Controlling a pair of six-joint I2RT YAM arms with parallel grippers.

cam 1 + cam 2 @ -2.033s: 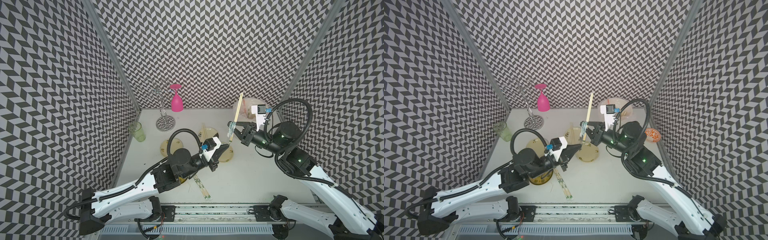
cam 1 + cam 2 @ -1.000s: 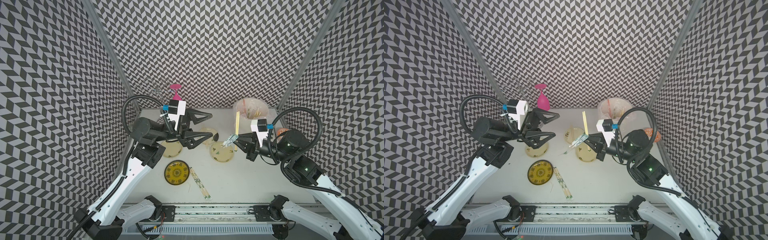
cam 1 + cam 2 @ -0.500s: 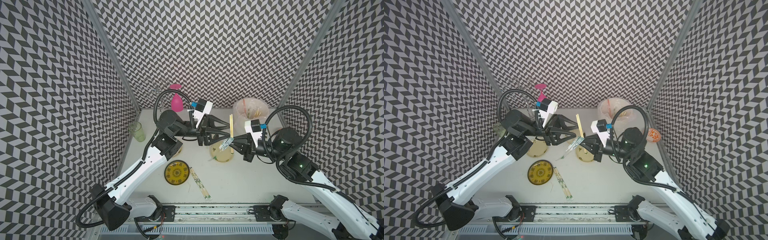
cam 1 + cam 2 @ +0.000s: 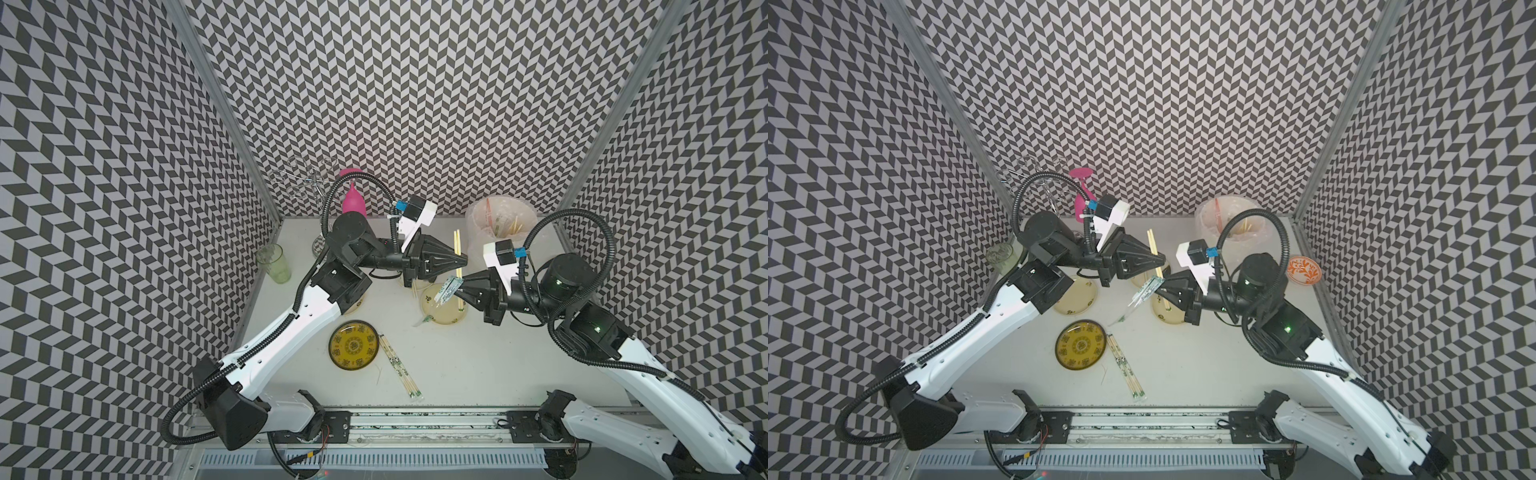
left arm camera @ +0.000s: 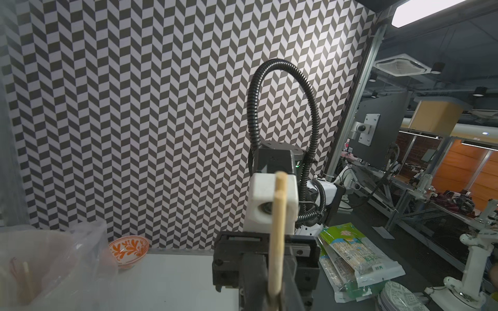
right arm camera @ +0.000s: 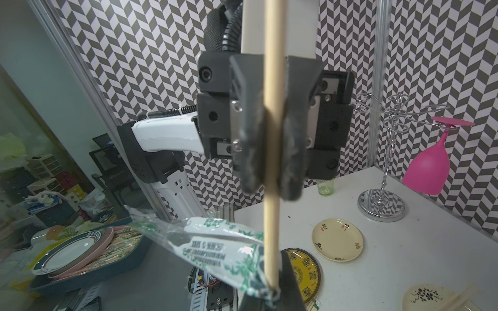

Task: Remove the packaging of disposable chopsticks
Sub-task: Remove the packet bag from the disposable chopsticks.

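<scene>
Left gripper (image 6: 272,185): jaws clamped tight on the chopsticks (image 4: 457,243), held roughly upright over mid-table. Right gripper (image 4: 457,289): closed, pinching the plastic sleeve (image 6: 215,242) at the sticks' lower end. The sleeve hangs to the near-left above the cream plate (image 4: 446,318). A wrapped pair (image 4: 401,372) lies near the front edge.

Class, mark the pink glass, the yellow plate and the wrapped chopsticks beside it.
pink glass (image 6: 428,167): right wrist view, on its bowl.
yellow plate (image 4: 353,344): a top view, its patterned centre.
wrapped chopsticks (image 4: 399,368): a top view, mid-length.
</scene>
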